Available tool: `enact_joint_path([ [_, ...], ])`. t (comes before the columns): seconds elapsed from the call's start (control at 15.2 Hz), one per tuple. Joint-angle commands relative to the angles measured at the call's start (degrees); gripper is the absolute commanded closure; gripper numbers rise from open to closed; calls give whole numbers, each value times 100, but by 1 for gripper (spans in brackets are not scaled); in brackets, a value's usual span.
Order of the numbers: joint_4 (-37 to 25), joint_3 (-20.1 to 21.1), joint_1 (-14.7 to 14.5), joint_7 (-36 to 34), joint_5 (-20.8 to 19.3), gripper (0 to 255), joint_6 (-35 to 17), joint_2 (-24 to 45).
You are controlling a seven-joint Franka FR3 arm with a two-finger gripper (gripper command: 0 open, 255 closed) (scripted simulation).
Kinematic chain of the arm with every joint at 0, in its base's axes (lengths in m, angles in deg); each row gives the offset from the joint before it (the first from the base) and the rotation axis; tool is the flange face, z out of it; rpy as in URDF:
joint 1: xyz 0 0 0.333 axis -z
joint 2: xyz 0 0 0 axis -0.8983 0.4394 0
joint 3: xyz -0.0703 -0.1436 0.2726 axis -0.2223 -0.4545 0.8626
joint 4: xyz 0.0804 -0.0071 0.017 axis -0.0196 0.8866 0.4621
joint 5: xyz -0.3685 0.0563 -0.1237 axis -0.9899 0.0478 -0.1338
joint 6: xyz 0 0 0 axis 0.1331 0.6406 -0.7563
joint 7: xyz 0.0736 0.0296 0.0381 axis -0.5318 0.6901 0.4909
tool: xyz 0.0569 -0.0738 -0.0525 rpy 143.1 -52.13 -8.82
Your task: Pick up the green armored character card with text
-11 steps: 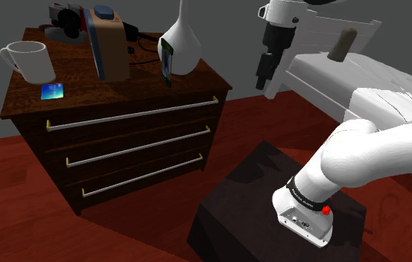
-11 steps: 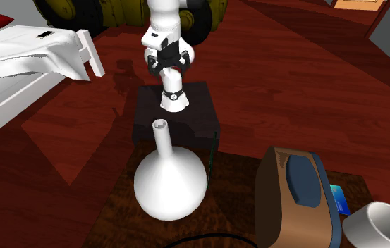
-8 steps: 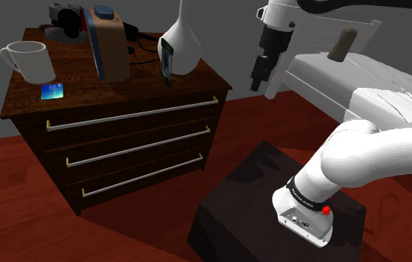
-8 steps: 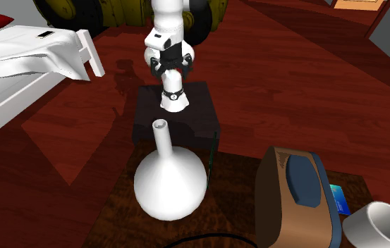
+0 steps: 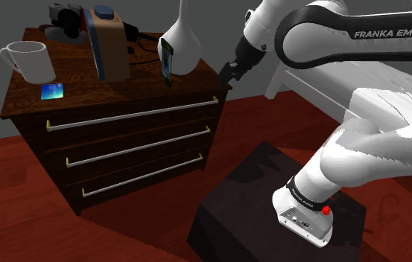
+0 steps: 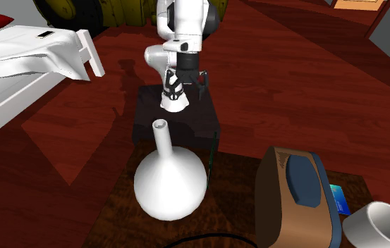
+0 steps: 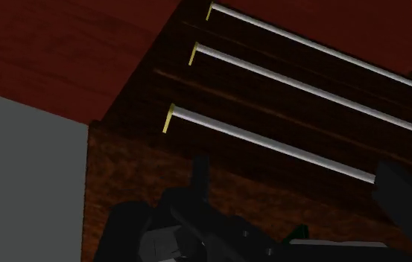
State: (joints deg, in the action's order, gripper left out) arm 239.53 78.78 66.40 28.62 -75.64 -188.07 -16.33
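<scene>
The green card (image 5: pixel 167 62) stands on edge on the dark wooden dresser (image 5: pixel 122 130), leaning against the white vase (image 5: pixel 181 45) on the side toward the drawers. In the second exterior view the card (image 6: pixel 214 149) is a thin dark strip just right of the vase (image 6: pixel 168 180). My black gripper (image 5: pixel 226 74) hangs in the air off the dresser's right corner, about level with its top and a short way right of the card. Its fingers stand apart with nothing between them; it is also in the second exterior view, gripper (image 6: pixel 185 87).
On the dresser top are a white mug (image 5: pixel 27 61), a small blue card (image 5: pixel 52 91), a brown box-shaped device (image 5: pixel 109 43) and dark clutter behind it. Three drawer handles (image 7: pixel 271 141) run across its front. A white bed (image 5: pixel 360 71) stands behind the arm. My dark stand (image 5: pixel 271 208) is on the red floor.
The arm has swung from beside the bed towards the dresser. The gripper has moved left and down to the dresser's right corner and tilted towards the card. Nothing on the dresser has moved.
</scene>
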Motion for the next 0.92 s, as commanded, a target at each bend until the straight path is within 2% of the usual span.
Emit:
enact_joint_path([
  [0.0, 161, 383, 164, -495, -64, 0, -1022, 194],
  [0.2, 268, 1099, 663, -1326, -329, 0, -2335, 488],
  [0.33, 247, 1741, 1244, -1981, -596, 0, -3154, 670],
  [0.46, 155, 2548, 2061, -2701, -891, 0, -3902, 756],
  [0.59, -2, 3481, 3057, -3422, -1103, 0, -4561, 663],
  [0.73, -210, 4399, 4073, -4074, -1144, 0, -5117, 357],
  [0.86, -457, 5167, 4963, -4633, -1002, 0, -5554, -128],
])
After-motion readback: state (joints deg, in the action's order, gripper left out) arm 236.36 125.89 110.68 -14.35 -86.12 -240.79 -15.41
